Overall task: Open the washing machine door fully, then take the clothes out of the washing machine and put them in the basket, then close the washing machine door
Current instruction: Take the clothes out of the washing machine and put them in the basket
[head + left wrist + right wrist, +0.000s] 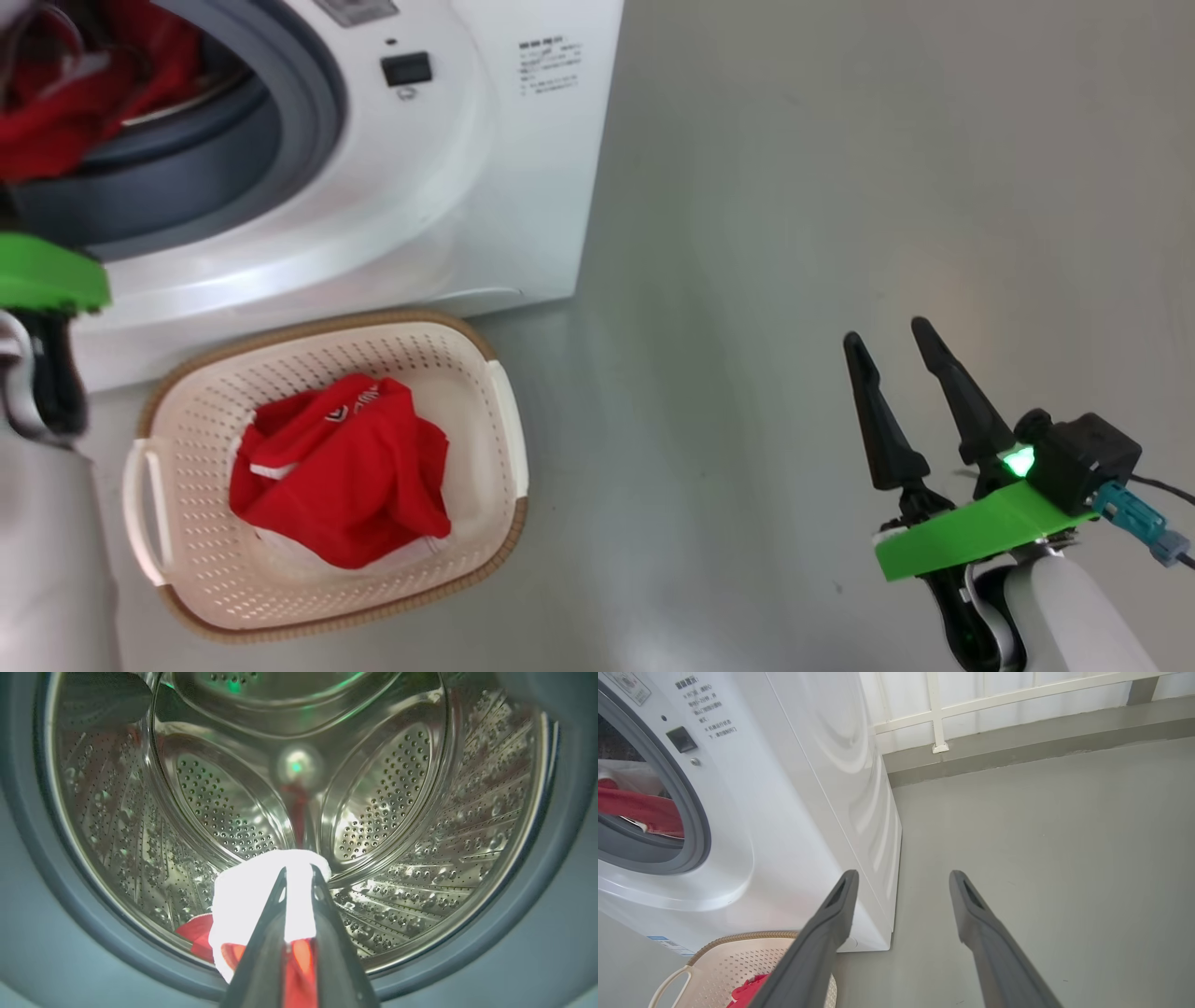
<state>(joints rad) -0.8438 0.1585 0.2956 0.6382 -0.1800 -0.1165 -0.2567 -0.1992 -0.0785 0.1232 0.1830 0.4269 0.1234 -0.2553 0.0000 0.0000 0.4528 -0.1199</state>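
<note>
On my far left the left gripper [299,870] is inside the mouth of the washing machine [439,187]. Its fingers are pinched together on the white band of a red garment [247,891], which lies at the bottom front edge of the steel drum [397,788]. The grey rubber seal [32,882] rings the opening, and its lower lip sits right under the garment I'm holding. Just in front of the machine, on the floor [840,187], stands the basket [308,329] with another red piece [345,467] crumpled in its middle. Well to the right of the basket, the right gripper [887,331] hangs over bare floor, fingers spread wide with nothing between them. Past it, in the right wrist view, a white railing [938,714] runs along a low kerb beyond the machine's side
</note>
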